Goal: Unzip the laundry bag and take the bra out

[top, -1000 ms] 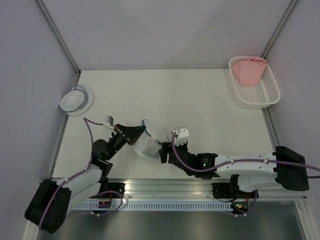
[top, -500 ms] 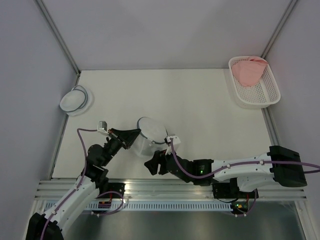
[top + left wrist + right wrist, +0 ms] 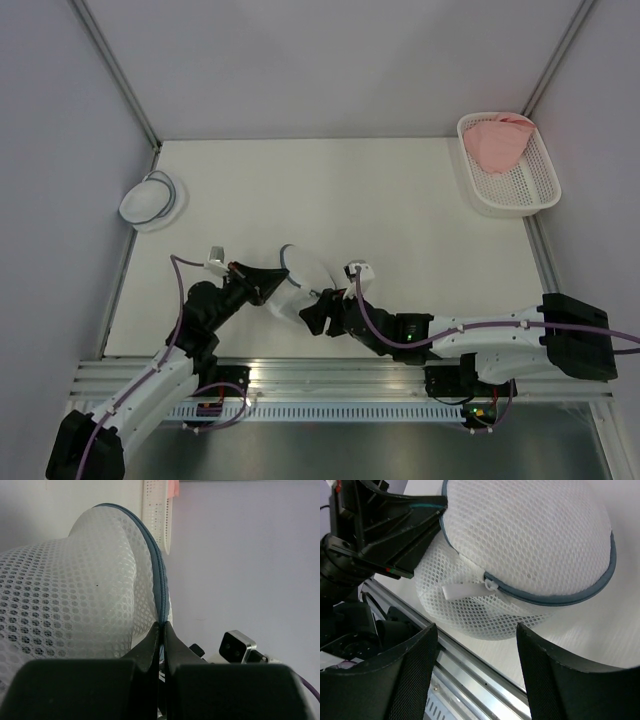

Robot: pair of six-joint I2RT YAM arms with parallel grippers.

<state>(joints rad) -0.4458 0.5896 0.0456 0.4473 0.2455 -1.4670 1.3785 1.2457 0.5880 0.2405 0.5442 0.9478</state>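
Mesh of the laundry bag (image 3: pixel 530 545) is open enough to see through, and no contents show in any view. The zipper rim (image 3: pixel 560 599) runs out of sight round the dome's far side. Top view: the bag is partly covered by the left fingers (image 3: pixel 257 276) and right fingers (image 3: pixel 316 318), and any contact there is too small to tell. Left wrist: the bag is cut off at the left edge, its lower part is behind the fingers, and what sits between the pressed tips is unclear. Right wrist: both fingers are blurred and cut by the bottom edge. The pink item (image 3: pixel 497 142) in the basket (image 3: pixel 535 195) is too small to identify.
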